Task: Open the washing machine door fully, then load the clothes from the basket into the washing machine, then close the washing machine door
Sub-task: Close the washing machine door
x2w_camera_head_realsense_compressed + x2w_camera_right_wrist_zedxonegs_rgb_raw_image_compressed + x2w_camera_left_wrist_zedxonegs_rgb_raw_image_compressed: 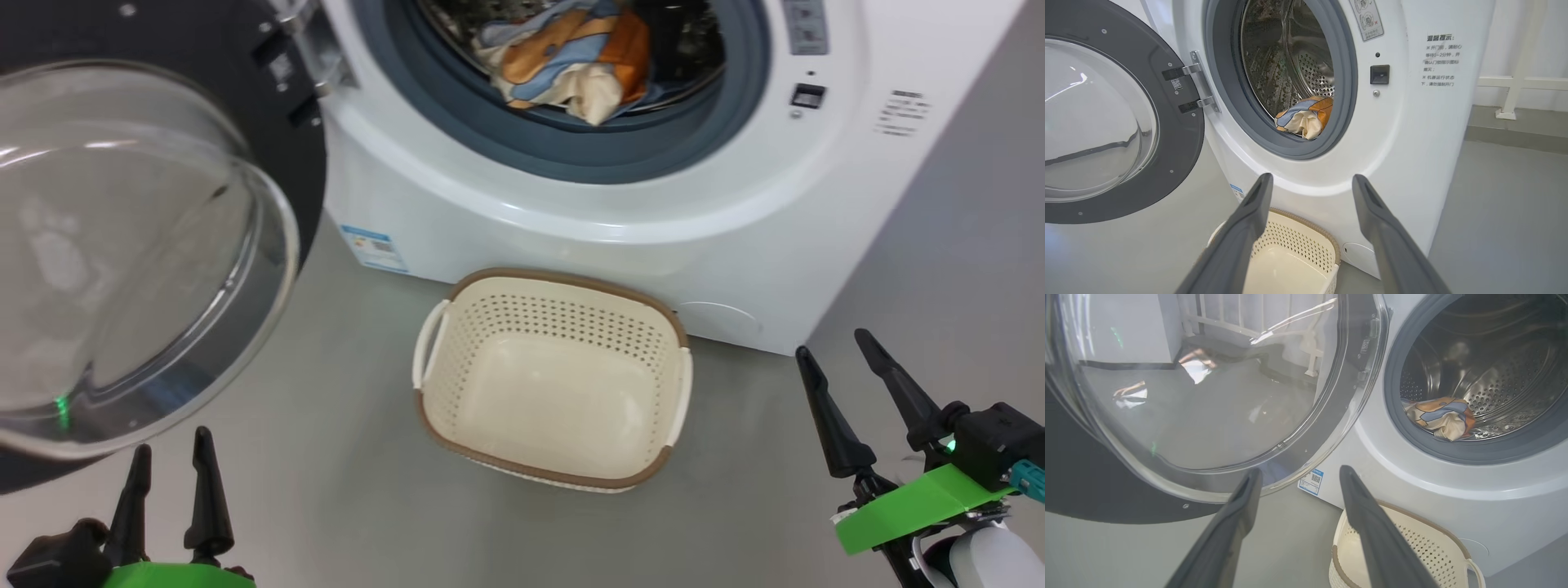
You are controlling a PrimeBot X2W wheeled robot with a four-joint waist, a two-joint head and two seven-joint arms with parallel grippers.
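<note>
Door (139, 245) swung left, glass bulging; crumpled clothes (571, 57) in steel drum (1494, 388); perforated basket (563, 282) near; left gripper (171, 445), right gripper (833, 343) spread wide, empty

Grey floor (326, 490) is carrying the washing machine (522, 237), which is standing at the back with its blue label (373, 247) sitting just above floor level at a lower corner. The basket (563, 279) is resting upright on the floor directly in front of the machine, its far rim lying close against the lower panel; contact not resolvable. In the right wrist view, a white rail post (1508, 110) is standing on a raised grey ledge (1515, 130) beyond the machine.
</note>
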